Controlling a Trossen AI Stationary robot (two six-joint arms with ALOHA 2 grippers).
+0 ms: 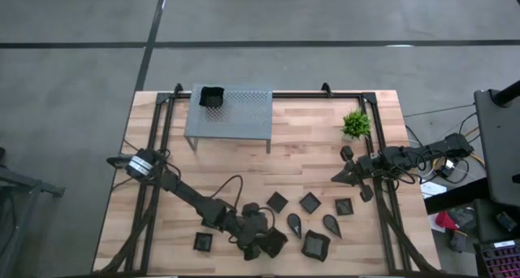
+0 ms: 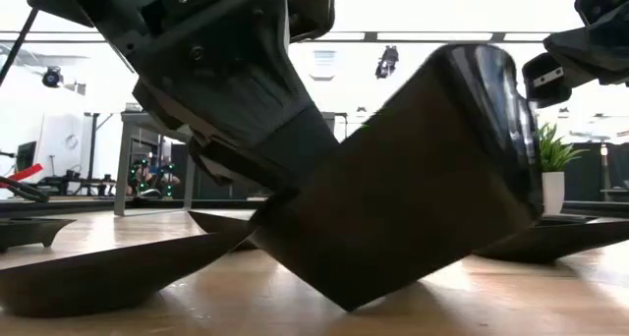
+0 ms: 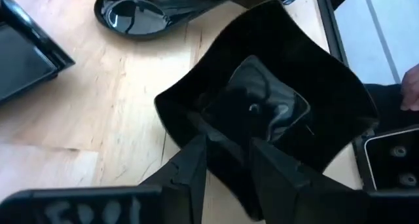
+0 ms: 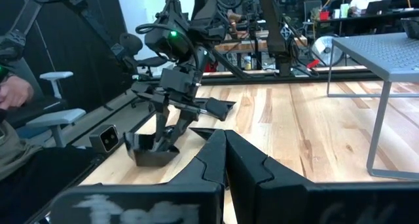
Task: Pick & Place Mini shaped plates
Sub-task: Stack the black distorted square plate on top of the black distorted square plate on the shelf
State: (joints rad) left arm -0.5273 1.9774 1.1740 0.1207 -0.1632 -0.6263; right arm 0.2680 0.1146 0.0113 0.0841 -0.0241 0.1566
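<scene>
My left gripper (image 1: 262, 244) is at the table's near edge, middle, part open around a larger black wavy-rimmed plate (image 1: 274, 241), which stands steeply tilted in the low view (image 2: 413, 179). Other black mini plates lie flat on the table around it: a square one (image 1: 203, 242), three small diamond-set ones (image 1: 309, 202), two teardrops (image 1: 294, 223), and a larger wavy one (image 1: 315, 245). One more black dish (image 1: 212, 95) sits on the grey stand. My right gripper (image 1: 340, 176) is shut and empty above the table's right side. My left gripper has the wavy plate's rim (image 3: 229, 160) between its two fingers (image 3: 193, 168), on the side nearest the wrist. The fingers slant down from the table's left. The plate is tipped up with its hollow toward the wrist; its lowest corner (image 2: 344, 305) is at the tabletop.
The grey perforated stand (image 1: 230, 115) stands at the far middle, a small green plant (image 1: 356, 123) at the far right. Black frame rails (image 1: 154, 180) run along the table's left and right sides. A person's hand (image 3: 412, 86) shows beyond the near edge.
</scene>
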